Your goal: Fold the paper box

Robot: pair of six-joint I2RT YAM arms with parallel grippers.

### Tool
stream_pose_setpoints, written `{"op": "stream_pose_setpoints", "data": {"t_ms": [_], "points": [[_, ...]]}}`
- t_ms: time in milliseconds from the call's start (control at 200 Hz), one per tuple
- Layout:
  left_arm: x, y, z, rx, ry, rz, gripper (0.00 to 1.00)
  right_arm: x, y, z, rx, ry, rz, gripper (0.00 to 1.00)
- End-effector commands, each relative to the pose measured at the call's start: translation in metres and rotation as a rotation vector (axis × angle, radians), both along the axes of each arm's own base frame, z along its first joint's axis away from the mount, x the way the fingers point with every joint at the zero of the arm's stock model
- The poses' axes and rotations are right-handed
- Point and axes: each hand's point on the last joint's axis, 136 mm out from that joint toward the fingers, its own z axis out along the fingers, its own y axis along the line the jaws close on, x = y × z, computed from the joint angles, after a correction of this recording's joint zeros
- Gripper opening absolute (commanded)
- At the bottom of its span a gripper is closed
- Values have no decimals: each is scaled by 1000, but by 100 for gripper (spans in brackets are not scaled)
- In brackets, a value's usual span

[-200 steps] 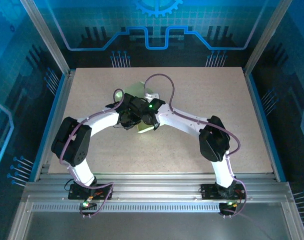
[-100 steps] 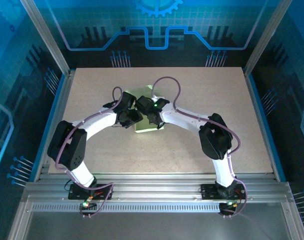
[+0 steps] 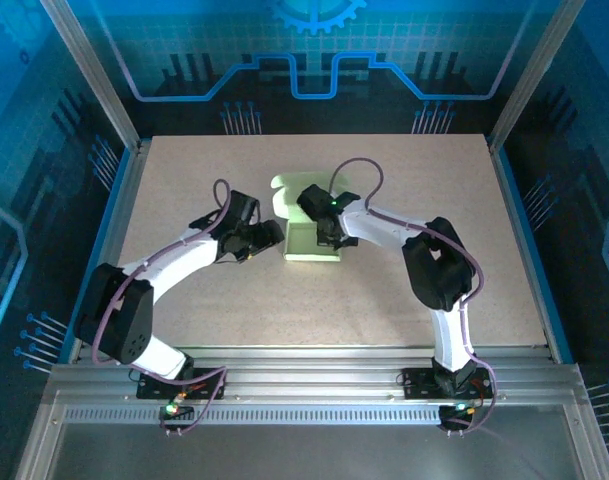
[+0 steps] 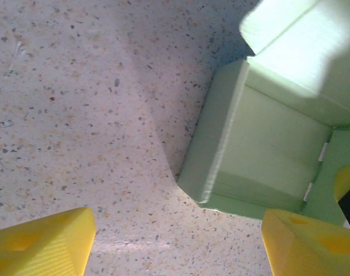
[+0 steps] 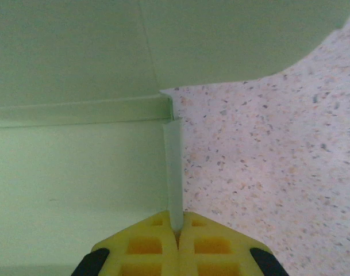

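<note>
Seen from above, the paper box [image 3: 311, 248], made of plain pale green card, lies near the middle of a speckled beige table [image 3: 434, 170], partly folded, with low walls raised around a rectangular base and a rounded flap stretching away toward the far side. The right gripper [image 3: 329, 237] reaches down onto the box's right-hand part. In the right wrist view its yellow fingertips [image 5: 146, 244] are pressed together, pinching a thin upright edge of card that rises between them, with the box floor to the left and bare table to the right. The left gripper [image 3: 272, 234] sits just beside the box's left wall, apart from it. In the left wrist view its two yellow fingers [image 4: 42, 244] are spread wide with speckled table between them, and the box lies ahead and to the right, one corner close to the right-hand finger. A second ago both grippers were crowded together over the box, hiding most of it. Since then the left gripper has let go, spread its fingers and drawn back to the left, while the right gripper has kept its pinch. The box now lies exposed and squarer to the table edges.
</note>
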Motion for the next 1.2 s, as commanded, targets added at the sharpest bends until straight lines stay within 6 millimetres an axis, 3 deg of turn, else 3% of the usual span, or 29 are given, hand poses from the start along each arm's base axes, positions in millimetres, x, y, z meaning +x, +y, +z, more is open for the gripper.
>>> {"op": "stream_pose_setpoints", "data": {"t_ms": [0, 240, 495, 700, 845, 941, 1101, 1196], "points": [[5, -2, 2, -113, -47, -12, 79, 0, 6, -8, 105, 40, 52, 0], [16, -25, -18, -283, -25, -57, 74, 1, 5, -16, 146, 67, 96, 4], [28, -33, -33, -319, 0, -52, 65, 2, 9, 2, 184, 27, 152, 41], [30, -31, -42, -293, 5, -60, 59, 0, 6, 21, 211, -27, 190, 55], [32, -31, -43, -277, -12, -83, 55, -4, -8, 24, 231, -36, 166, 54], [32, -32, -46, -275, -2, -87, 49, -7, -15, 20, 225, -22, 162, 44], [33, -36, -51, -295, 15, -87, 46, -7, -7, 12, 247, 8, 183, 44], [34, -36, -54, -300, 24, -80, 40, -6, -5, 4, 245, 30, 182, 33]]}}
